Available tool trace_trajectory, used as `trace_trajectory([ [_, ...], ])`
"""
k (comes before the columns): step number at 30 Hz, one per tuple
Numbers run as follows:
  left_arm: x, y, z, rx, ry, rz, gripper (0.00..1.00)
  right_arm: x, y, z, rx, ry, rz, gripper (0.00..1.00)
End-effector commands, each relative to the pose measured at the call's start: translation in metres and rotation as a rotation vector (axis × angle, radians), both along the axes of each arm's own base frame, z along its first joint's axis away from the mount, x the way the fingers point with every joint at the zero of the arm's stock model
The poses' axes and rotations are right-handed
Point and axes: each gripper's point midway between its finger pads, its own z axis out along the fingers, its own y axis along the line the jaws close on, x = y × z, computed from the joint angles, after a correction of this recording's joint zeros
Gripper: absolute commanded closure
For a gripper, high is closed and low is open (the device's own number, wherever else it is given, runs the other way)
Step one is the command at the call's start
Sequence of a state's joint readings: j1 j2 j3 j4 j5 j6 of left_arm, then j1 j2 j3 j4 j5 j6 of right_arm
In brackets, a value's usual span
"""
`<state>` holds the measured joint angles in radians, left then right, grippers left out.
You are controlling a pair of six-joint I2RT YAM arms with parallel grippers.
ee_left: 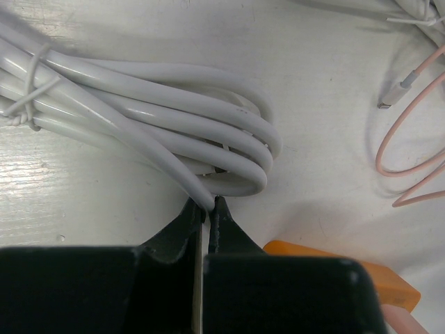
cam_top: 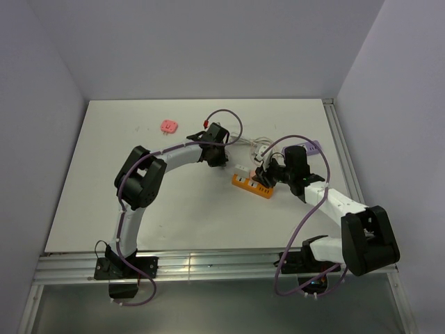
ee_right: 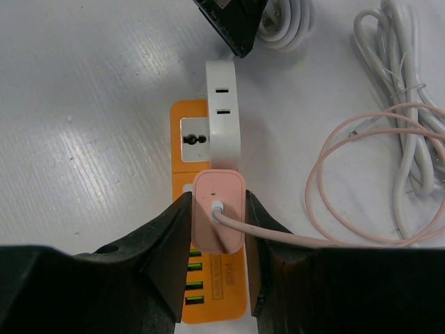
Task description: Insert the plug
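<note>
Two arms reach over the white surface (cam_top: 104, 195) and meet to the right of its middle, where an orange power strip (ee_right: 226, 306) lies flat. The right tool (ee_right: 217, 196) is closed on the pink plug (ee_right: 208, 229), one finger against each long side. The plug sits over the strip's middle sockets, just beside a white adapter (ee_right: 222, 104) that stands on the strip's far end. Whether the plug's pins are already seated cannot be told, since its body hides the socket under it. A pink cable (ee_right: 292, 241) leaves the plug's face and runs off toward the far side of the surface, where it loops. Its free connector (ee_left: 391, 97) rests on the bare surface. The left tool (ee_left: 208, 205) is narrow, its black tips pressed together right at a coil of white cord (ee_left: 174, 118) bundled just beyond the strip's far end. The tips touch the nearest strand, but whether they actually pinch it cannot be told. A corner of the orange strip shows just beside this tool. Farther off, a small pink piece (cam_top: 169, 125) lies alone near the far edge, left of middle. A pale purple block (cam_top: 313, 147) sits close to the right edge.
</note>
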<state>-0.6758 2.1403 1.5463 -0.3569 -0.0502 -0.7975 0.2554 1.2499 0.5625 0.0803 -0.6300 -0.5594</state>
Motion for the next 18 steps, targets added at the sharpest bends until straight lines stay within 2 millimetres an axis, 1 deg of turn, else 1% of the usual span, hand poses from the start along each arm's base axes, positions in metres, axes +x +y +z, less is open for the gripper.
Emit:
trace_trajectory([
  [1, -0.0035, -0.0052, 0.0047, 0.003, -0.016, -0.032, 1.0, 0.0061, 0.005, 0.0091, 0.011, -0.035, 0.024, 1.0],
  [12, -0.0057, -0.0053, 0.0033, -0.002, -0.009, -0.034, 1.0, 0.0069, 0.0057, 0.0018, 0.002, -0.026, 0.037, 1.0],
  [18, -0.0053, -0.0057, 0.0029, -0.003, -0.01, -0.033, 1.0, 0.0084, 0.0061, 0.0018, 0.008, -0.033, 0.032, 1.0],
])
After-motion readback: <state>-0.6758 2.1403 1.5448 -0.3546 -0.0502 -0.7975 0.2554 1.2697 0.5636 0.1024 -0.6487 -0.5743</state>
